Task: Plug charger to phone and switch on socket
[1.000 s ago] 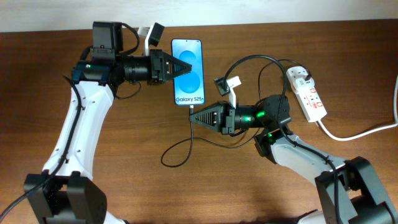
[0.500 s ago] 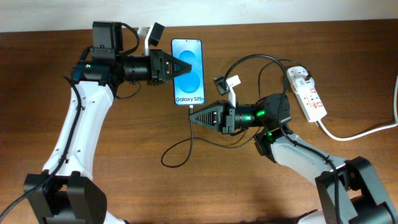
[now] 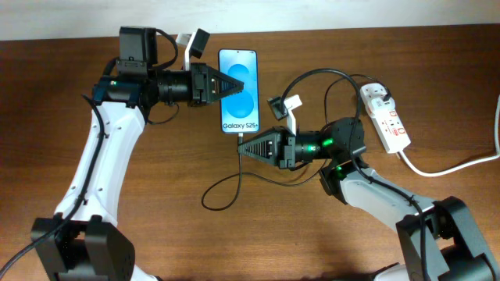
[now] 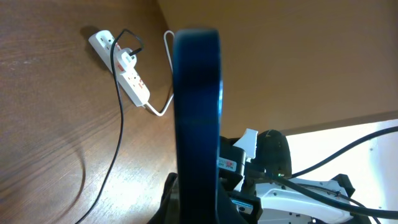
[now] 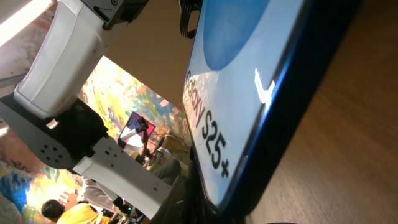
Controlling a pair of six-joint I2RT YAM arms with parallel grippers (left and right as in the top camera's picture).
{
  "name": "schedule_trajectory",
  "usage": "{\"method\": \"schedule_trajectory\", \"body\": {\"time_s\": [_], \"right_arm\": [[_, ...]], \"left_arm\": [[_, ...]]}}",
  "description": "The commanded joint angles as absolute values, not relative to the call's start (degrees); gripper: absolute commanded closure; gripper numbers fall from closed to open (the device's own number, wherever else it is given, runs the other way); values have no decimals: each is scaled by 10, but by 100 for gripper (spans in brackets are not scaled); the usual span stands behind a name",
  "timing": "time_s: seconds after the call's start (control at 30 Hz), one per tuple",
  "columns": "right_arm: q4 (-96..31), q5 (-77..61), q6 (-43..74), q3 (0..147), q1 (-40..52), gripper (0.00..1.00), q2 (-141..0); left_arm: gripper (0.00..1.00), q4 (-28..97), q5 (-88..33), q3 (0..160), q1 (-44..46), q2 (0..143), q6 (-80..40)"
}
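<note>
Far left of the bench (image 3: 172,234), the left arm reaches in sideways and the left fingers (image 3: 223,82) are clamped on the phone (image 3: 242,113), one finger lying over the lit blue screen approx halfway up. The left wrist cam backs this up: the phone (image 4: 198,112) is seen edge-on, running straight up out from betw the two fingers. The phone is held in the air above the back-middle of the bench, screen up, "Galaxy S25+" readable at its near end.

Just below the phone's near edge, the right fingers (image 3: 262,146) point left and are pinched narrow on the charger (image 3: 316,72), right by its plug tip, which sits at the phone's bottom edge. Can't tell if the plug is fully seated tbh. The right wrist cam is mostly the phone (image 5: 249,93) up close, w/ the plug not visible.

The cable loops across the wood in front, then passes under the right arm to the white adapter, which is in the socket (image 3: 388,121). The socket lies at the far right, its white cord (image 3: 453,165) trailing off the edge. It also shows in the left wrist cam (image 4: 127,71).
</note>
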State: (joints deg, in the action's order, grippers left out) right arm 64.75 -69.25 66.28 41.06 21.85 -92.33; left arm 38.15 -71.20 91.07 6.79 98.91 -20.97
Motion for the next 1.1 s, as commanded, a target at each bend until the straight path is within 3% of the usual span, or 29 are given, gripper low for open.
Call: {"method": "schedule_trajectory", "body": {"time_s": [0.0,0.63,1.07], "right_arm": [[667,-664,681,432,194,96,-927],[684,-681,711,437,211,96,-927],[682,-727,745,437,227,96,-927]], "left_arm": [[100,387,-763,912,77,987,-178],[100,392,-743,912,81,987,-172],[100,350,-742,912,57,987,-261]]}}
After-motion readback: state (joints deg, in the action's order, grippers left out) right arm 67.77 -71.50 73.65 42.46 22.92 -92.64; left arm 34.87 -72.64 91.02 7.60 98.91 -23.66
